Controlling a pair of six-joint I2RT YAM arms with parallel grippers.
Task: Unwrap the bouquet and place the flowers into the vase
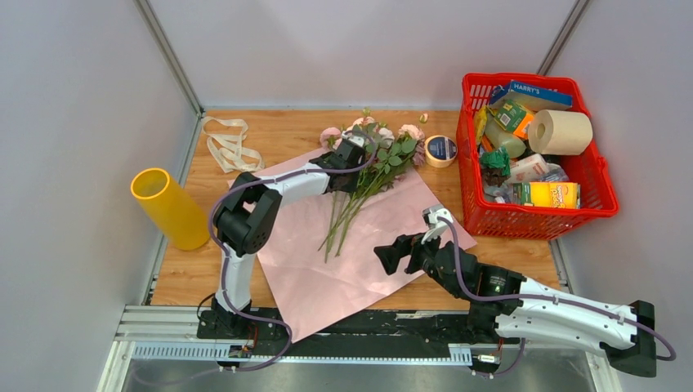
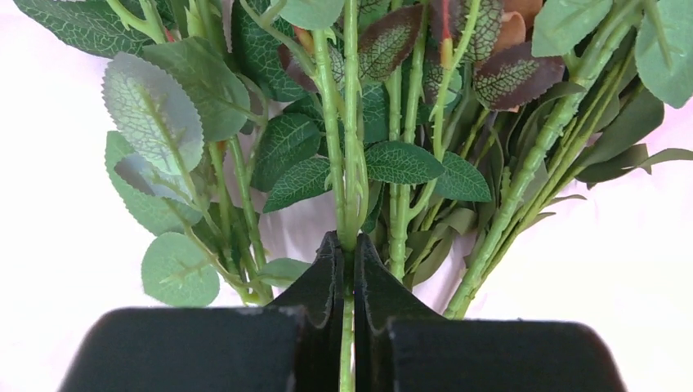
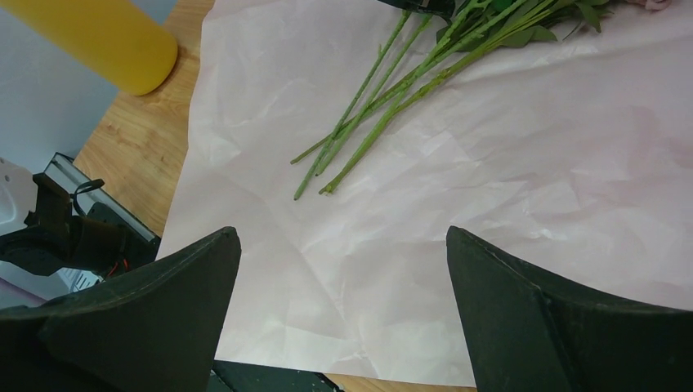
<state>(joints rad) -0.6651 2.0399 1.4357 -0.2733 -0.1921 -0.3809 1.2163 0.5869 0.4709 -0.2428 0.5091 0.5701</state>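
The flowers [image 1: 377,167], long green-stemmed artificial roses in pink and peach with serrated green leaves, lie loose on an unfolded sheet of pale pink wrapping paper [image 1: 327,269] in the middle of the wooden table [image 1: 184,278], cut ends toward the near edge and heads toward the far edge. Nearest, the right arm [image 1: 564,318] stretches from its base at the near right corner leftward. The right gripper [image 1: 392,253] hovers well above the paper's right border with its black jaws spread as wide as they go and nothing between them; its wrist view looks across creased paper to the bare stem ends. The left arm [image 1: 237,269] rises from its base at the near edge to a bent black elbow. From there its white forearm reaches far and rightward to the leafy part of the bunch. There the left gripper [image 2: 346,245] is pinched almost closed on a single thorny green stem, which runs straight down between its two black fingers [image 2: 323,278], the other stems and leaves fanned on both sides. The vase [image 1: 169,208], a plain yellow translucent plastic cylinder, sits at the table's left edge, off the paper and well apart from the flowers. Farther back a cream ribbon [image 1: 229,147] lies in loops by the far left corner, a roll of tape [image 1: 440,150] lies just beside the flower heads, and a red plastic basket [image 1: 531,220] of groceries fills the far right.
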